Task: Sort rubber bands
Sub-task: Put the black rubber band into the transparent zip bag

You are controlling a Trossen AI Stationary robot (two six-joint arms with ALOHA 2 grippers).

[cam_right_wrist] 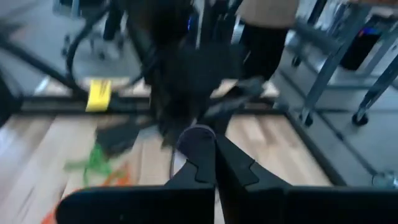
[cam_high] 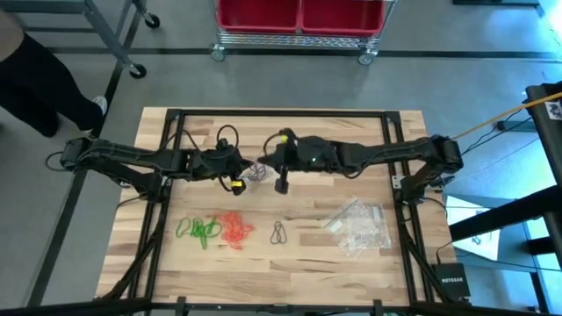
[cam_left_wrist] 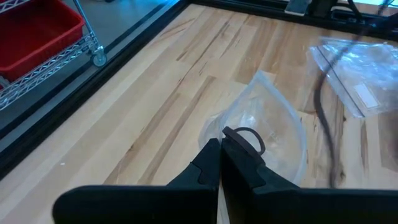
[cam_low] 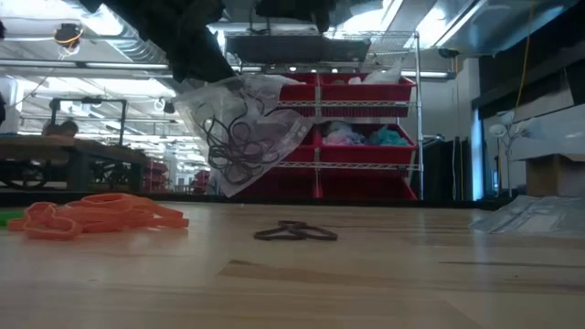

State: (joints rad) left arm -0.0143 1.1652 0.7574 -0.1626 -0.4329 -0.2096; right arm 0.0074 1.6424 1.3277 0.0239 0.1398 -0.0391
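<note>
A clear plastic bag (cam_low: 245,128) with several black rubber bands (cam_low: 236,144) inside hangs over the table's middle, and my left gripper (cam_left_wrist: 219,152) is shut on it. My right gripper (cam_right_wrist: 214,152) is shut, raised just to the right of the bag (cam_high: 255,171), facing the left gripper (cam_high: 242,167). A black rubber band shows between its fingers. On the table near the front lie three groups of rubber bands: green (cam_high: 200,231), orange (cam_high: 234,228) and black (cam_high: 279,233). My left gripper pinches the bag's upper edge (cam_left_wrist: 231,142) between its two shut fingers. They come from the table's left, slanting a little downward. The bag hangs below and beyond the fingertips, clear of the table, with its mouth (cam_left_wrist: 273,124) bulging open.
A pile of clear plastic bags (cam_high: 360,226) lies at the table's front right. Red bins (cam_high: 299,16) on a wire cart stand beyond the far edge. A person (cam_high: 35,83) stands off the table's far left corner.
</note>
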